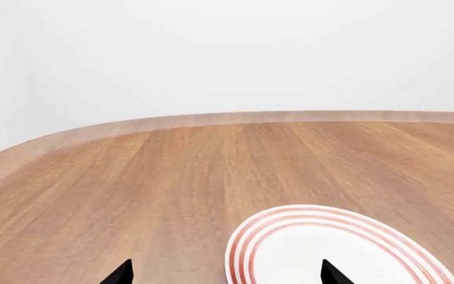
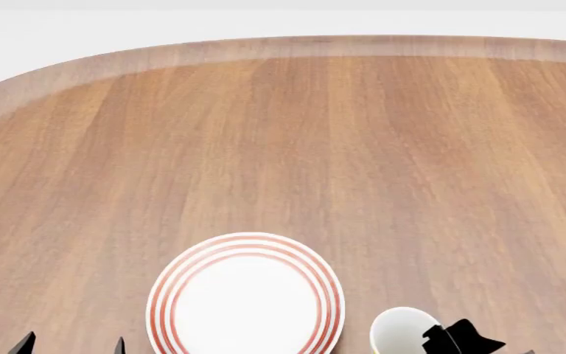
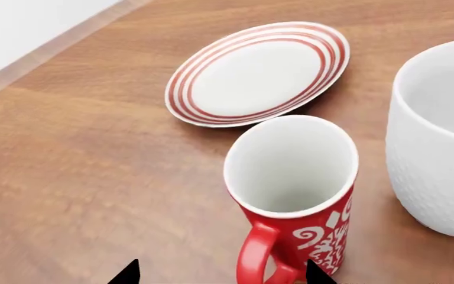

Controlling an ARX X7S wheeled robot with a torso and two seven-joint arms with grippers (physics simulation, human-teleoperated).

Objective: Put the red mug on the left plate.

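Fingers (right, parted) near red mug

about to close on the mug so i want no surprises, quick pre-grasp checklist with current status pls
1. Red mug upright on the table, nothing visible inside: ok.
2. Right gripper open, loop handle showing between its jaws: ok.
3. Jaws actually straddling the mug: cannot tell, only the tips show.
4. Left plate bare and ready to receive: ok.
5. White mug stands close beside the red mug, collision risk: not ok.
6. Left gripper open, just left of the left plate, possibly in the way: not ok.
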